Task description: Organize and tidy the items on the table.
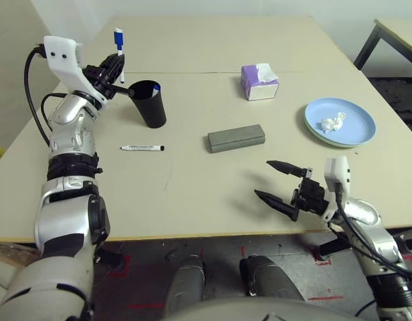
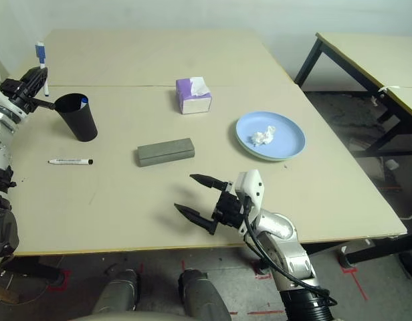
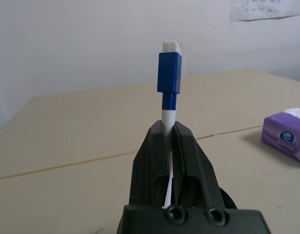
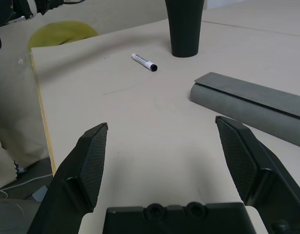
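Gripped nearly upright in the closed fingers of the left gripper [image 3: 167,124]: blue-capped marker [image 1: 119,41], cap up, above the left part of the large beige table [image 1: 192,194]. Just beside, standing on the tabletop: black cup [image 1: 147,110], with a blue-ended item [image 1: 156,88] inside. Nearer the front edge: black-capped marker [image 1: 142,148], lying roughly parallel to that edge, cap toward the right edge. Toward the middle: grey glasses case [image 1: 236,138], lengthwise left to right, right end slightly farther back. Behind, near the seam [image 1: 206,72]: purple tissue box [image 1: 253,88]. Near the right edge: light blue plate [image 1: 353,124] on light green plate [image 1: 336,144], with crumpled white tissue [image 1: 334,122] on top. Over the front right part: right gripper [image 1: 261,179], fingers wide open. Beyond: pale wall [image 2: 226,13], smaller black-legged table [image 2: 366,50], grey floor [image 2: 233,277] with red marks [image 2: 265,312].
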Robot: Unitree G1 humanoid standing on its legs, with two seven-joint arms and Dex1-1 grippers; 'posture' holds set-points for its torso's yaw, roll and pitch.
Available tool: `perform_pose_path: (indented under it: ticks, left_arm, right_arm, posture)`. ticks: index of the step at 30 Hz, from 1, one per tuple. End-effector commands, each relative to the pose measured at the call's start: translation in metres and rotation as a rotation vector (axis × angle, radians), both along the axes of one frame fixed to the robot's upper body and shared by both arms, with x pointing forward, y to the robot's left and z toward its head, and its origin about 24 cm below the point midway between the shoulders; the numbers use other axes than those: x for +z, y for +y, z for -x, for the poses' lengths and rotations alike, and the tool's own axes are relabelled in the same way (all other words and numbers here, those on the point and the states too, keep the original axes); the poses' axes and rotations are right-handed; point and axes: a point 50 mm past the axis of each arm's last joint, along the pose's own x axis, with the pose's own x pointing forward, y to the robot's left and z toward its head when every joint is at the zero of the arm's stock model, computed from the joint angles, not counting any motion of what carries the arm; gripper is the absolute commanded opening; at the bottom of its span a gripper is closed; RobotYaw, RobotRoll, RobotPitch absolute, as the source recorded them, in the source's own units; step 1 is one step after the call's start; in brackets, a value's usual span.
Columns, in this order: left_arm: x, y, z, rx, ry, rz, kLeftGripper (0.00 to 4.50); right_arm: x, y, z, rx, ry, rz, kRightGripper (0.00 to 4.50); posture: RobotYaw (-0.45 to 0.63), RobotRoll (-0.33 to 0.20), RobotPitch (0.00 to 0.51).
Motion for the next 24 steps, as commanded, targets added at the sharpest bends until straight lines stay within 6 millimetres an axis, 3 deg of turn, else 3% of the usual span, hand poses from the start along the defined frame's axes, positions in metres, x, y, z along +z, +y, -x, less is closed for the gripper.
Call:
perform_pose_path:
  ticks: [1,20,24]
  left_arm:
    - [-0.007,-0.007,-0.003,-0.020,0.011,-0.006,0.01]
    - [-0.032,-0.012,0.001,-0.037,0.031,0.007,0.01]
    - [-0.034,-0.013,0.004,-0.044,0.017,0.031,1.30]
  right_arm:
    - [0.001,0.003,0.003,0.014,0.004,0.013,4.50]
    - [0.007,0.007,0.004,0.026,0.002,0.007,4.50]
    - [0.011,0.007,0.003,0.034,-0.003,0.006,4.50]
  posture:
    - [-0.06,0.000,0.145]
    - [-0.07,0.000,0.150]
    - [-0.07,0.000,0.146]
